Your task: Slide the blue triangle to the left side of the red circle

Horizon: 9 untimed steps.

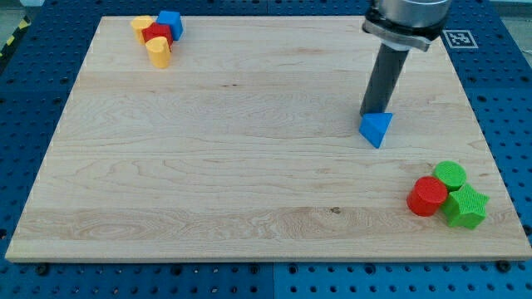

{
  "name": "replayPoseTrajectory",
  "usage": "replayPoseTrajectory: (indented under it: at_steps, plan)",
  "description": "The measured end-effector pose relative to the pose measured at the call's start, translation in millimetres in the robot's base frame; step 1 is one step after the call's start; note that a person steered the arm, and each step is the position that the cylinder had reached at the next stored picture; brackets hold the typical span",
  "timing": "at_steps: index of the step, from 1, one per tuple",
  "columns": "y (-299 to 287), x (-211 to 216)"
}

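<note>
Rod [384, 79] of dark metal descends from the upper right of the view, ending on the wooden surface [208, 166]. My tip [373, 113] sits at the far edge of the blue triangle [376, 128], touching it or just short of contact; the exact gap cannot be made out. This tool is a plain rod with nothing that opens, closes or grips. Blue triangle lies right of centre, roughly mid-depth on the surface, with one corner pointing toward the near side. Red circle [427, 196] is a short cylinder in the near right corner, well apart from the triangle, to its right and nearer. Touching the red circle on its right: a green cylinder [450, 174] slightly farther back, and a green star-shaped block [465, 206] nearer. Far left corner holds a second tight cluster: a blue block [171, 22], shape unclear, a red block [157, 34] beside it, a yellow block [141, 23] behind, and another yellow block [159, 51] in front. Blue pegboard [33, 100] surrounds the surface on all sides.
</note>
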<state>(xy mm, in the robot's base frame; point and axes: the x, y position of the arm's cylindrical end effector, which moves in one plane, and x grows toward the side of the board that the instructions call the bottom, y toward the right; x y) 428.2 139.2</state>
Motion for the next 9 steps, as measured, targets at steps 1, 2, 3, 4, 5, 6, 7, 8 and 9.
replayPoseTrajectory:
  at_steps: [1,2,3,4,5,6,7,8,9]
  plan:
    - [-2.5,24.5]
    - [-2.5,52.5]
    - [-2.5,79.9]
    - [-1.5,99.5]
    - [4.5,113.4]
    - [7.6,120.5]
    - [7.6,121.9]
    - [-1.3,121.9]
    - [-47.8,117.3]
